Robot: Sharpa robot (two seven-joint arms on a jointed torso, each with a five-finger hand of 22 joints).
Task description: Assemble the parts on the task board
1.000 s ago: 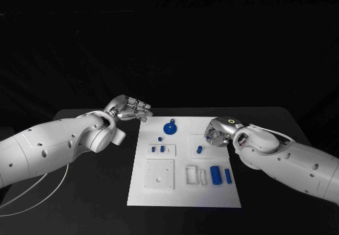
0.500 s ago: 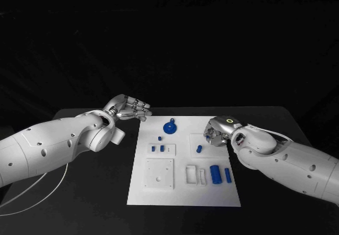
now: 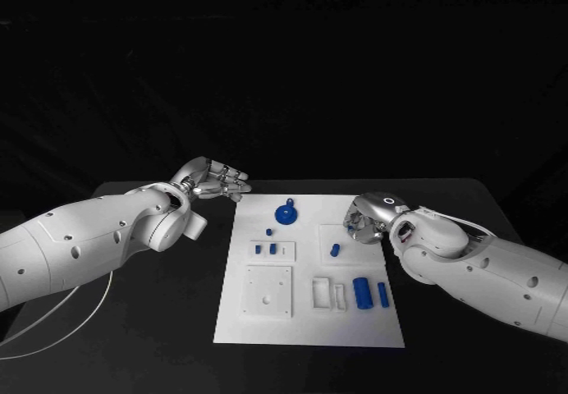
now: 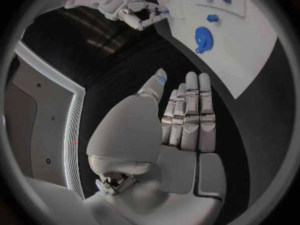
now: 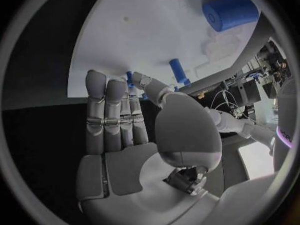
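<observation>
The white task board [image 3: 305,324] lies mid-table. On it are a blue gear-like part [image 3: 286,214], small blue pieces [image 3: 265,247], a short blue peg [image 3: 335,249] and two blue cylinders [image 3: 368,293]. My left hand [image 3: 216,182] hovers off the board's far left corner, its fingers [image 4: 187,112] straight and side by side, holding nothing. My right hand [image 3: 361,223] is at the board's right edge, just beyond the peg [image 5: 179,71]. Its fingers [image 5: 112,110] are stretched out with the thumb across them and a small blue part held between thumb and fingers. A bit of blue [image 5: 129,77] shows behind the fingertips.
The board carries raised white fixtures: a square plate [image 3: 267,290] and a narrow frame [image 3: 322,293]. Bare black table [image 3: 142,312] surrounds the board. A pale cable [image 3: 71,324] trails under my left arm. The left wrist view shows my right arm [image 4: 119,7] over the board [image 4: 250,40].
</observation>
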